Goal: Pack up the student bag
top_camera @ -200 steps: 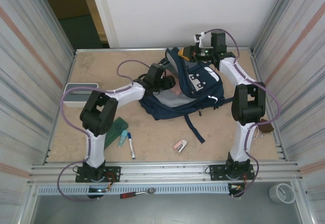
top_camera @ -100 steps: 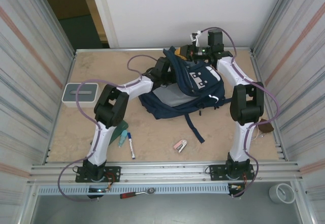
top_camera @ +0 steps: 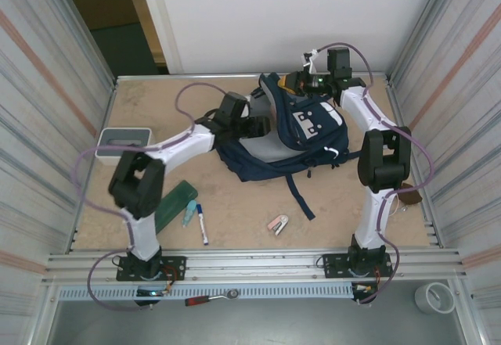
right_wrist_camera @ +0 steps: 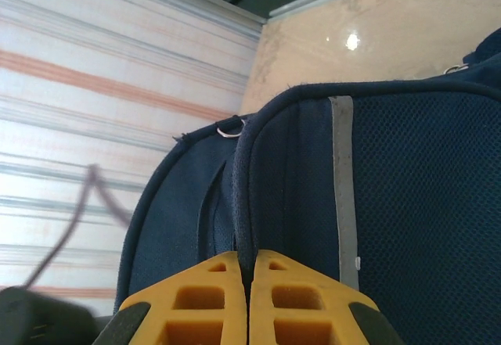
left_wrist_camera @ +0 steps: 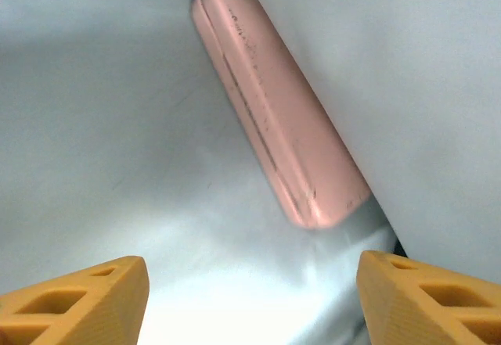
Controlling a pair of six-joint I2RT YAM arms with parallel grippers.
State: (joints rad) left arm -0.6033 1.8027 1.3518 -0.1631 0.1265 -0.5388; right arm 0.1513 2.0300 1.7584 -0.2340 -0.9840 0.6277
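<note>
Left wrist view: the left gripper (left_wrist_camera: 250,302) has just spread wide, empty — the pink case (left_wrist_camera: 274,118) lies loose inside the student bag (top_camera: 313,138), far-centre on the table (top_camera: 235,204); the right gripper (right_wrist_camera: 249,294) pinches its rim — one item packed.

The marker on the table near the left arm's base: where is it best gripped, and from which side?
Probably grip the marker on the nearer half of its pale barrel, straight down from above, fingers closing across its thin width. It lies flat on the table, and a teal item crowds its far half on the left.
</note>
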